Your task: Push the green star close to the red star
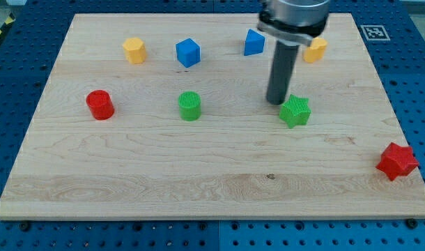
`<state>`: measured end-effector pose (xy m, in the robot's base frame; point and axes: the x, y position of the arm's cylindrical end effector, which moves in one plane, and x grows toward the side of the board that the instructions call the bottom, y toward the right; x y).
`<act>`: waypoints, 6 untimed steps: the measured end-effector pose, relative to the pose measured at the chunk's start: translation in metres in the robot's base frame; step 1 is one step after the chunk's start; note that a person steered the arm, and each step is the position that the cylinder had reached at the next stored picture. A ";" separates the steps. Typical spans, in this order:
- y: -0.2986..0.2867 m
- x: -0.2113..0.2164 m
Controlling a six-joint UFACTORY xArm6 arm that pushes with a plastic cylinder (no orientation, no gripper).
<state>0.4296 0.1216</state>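
Note:
The green star (295,111) lies right of the board's middle. The red star (397,161) sits at the board's right edge, well down and to the right of the green star. My dark rod comes down from the view's top, and my tip (276,102) rests on the board just at the green star's upper left side, touching it or nearly so.
A green cylinder (189,106) and a red cylinder (99,104) stand to the left. Along the top are a yellow block (134,50), a blue cube (188,52), a blue block (253,42) and a yellow block (315,50) partly behind the rod. The wooden board (212,188) ends just past the red star.

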 end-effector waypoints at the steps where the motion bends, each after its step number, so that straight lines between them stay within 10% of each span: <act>1: 0.045 0.048; 6: 0.025 0.103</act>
